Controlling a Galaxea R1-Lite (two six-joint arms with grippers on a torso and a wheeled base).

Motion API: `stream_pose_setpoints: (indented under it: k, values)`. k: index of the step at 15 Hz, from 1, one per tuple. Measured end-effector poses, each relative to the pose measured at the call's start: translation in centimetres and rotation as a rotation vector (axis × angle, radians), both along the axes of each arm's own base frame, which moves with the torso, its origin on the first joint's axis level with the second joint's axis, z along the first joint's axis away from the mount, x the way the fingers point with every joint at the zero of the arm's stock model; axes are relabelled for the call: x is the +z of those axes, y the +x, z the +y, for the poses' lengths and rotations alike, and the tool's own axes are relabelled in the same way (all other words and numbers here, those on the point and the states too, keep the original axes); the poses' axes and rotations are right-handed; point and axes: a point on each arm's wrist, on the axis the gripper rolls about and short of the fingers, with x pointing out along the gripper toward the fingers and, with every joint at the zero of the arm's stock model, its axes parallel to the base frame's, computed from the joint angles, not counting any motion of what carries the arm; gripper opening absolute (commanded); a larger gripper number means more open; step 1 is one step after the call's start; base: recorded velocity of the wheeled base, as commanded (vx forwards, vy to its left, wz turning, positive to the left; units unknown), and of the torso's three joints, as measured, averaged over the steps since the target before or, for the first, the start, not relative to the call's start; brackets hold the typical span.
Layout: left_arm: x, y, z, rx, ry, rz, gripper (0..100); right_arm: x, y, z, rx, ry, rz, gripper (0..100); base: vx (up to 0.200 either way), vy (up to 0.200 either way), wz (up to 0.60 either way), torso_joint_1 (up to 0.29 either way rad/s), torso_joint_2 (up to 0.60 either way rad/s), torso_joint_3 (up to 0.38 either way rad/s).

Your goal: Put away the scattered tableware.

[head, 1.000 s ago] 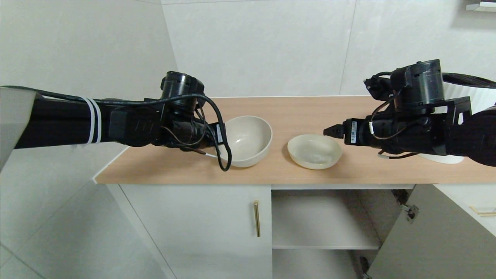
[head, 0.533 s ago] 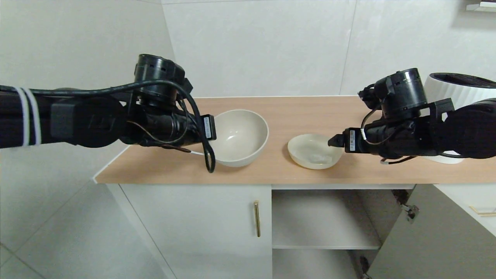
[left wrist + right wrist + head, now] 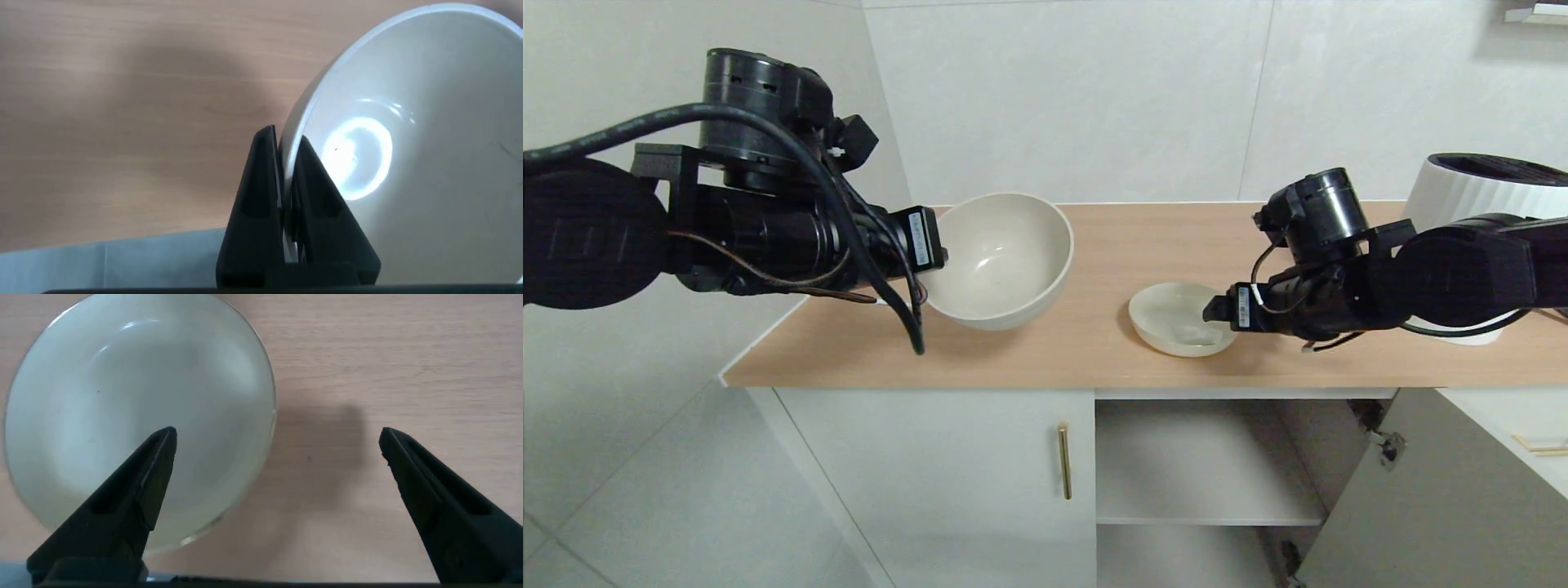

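Note:
A large cream bowl [image 3: 1001,257] hangs tilted above the left part of the wooden counter [image 3: 1111,237]. My left gripper [image 3: 935,249] is shut on its near rim; in the left wrist view the two fingers [image 3: 270,175] pinch the rim of the bowl [image 3: 409,122]. A small shallow pale dish [image 3: 1176,314] rests on the counter at centre right. My right gripper [image 3: 1213,310] stands open at the dish's right rim. In the right wrist view one fingertip [image 3: 159,453] sits over the dish [image 3: 122,400] and the other fingertip [image 3: 400,453] over bare wood.
A white ribbed container [image 3: 1478,196] stands at the counter's far right. Below the counter, the cabinet door [image 3: 1429,490] on the right hangs open, showing a white shelf [image 3: 1201,490]. The left door with a gold handle [image 3: 1063,461] is closed. Tiled walls enclose the back and left.
My left gripper has lifted the cream bowl off the counter and tilted it, rising up and left. My right arm has lowered and slid toward the small dish's rim.

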Motion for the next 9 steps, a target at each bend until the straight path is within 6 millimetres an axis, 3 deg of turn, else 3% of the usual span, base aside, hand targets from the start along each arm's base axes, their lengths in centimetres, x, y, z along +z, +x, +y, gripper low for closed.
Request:
stream_pose_setpoints:
  k: [9]
  values:
    - [0.8, -0.7, 0.3, 0.001, -0.010, -0.023, 0, -1.5, 1.2, 0.6, 0.004, 0.003, 0.031, 0, 0.000, 0.000, 0.00, 0.000, 0.00, 0.000]
